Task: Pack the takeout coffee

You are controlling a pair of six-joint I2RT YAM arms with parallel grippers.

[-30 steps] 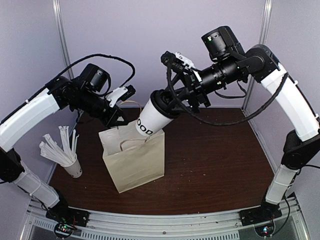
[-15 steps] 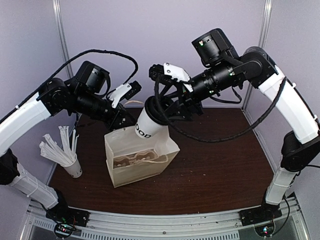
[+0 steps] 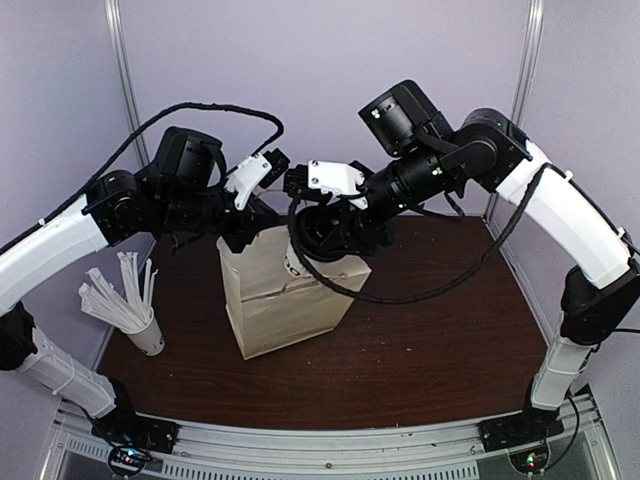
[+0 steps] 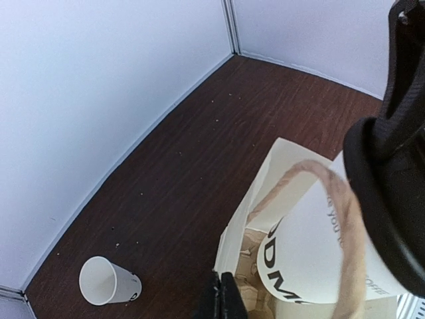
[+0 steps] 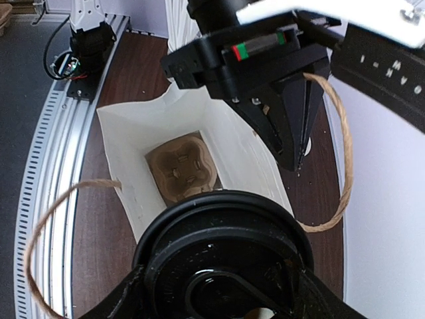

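The takeout coffee (image 3: 297,256), a white paper cup with dark print and a black lid, hangs tilted in the mouth of the cream paper bag (image 3: 290,305). My right gripper (image 3: 322,232) is shut on it at the lid end. In the right wrist view the black lid (image 5: 226,256) fills the foreground above the open bag (image 5: 126,149). My left gripper (image 3: 247,236) is shut on the bag's rim and holds it open; its fingers (image 4: 222,300) pinch the paper edge next to the cup's printed side (image 4: 312,256).
A brown pulp cup carrier (image 5: 180,166) lies on the bag's bottom. Twine handles (image 5: 335,166) loop out at both sides. A white cup full of wrapped straws (image 3: 140,325) stands at the left. An empty white cup (image 4: 106,282) stands by the wall.
The right arm swung left and down, bringing the cup from above the bag into its mouth. The left gripper shifted right with the bag's rim, and the bag now stands more upright.
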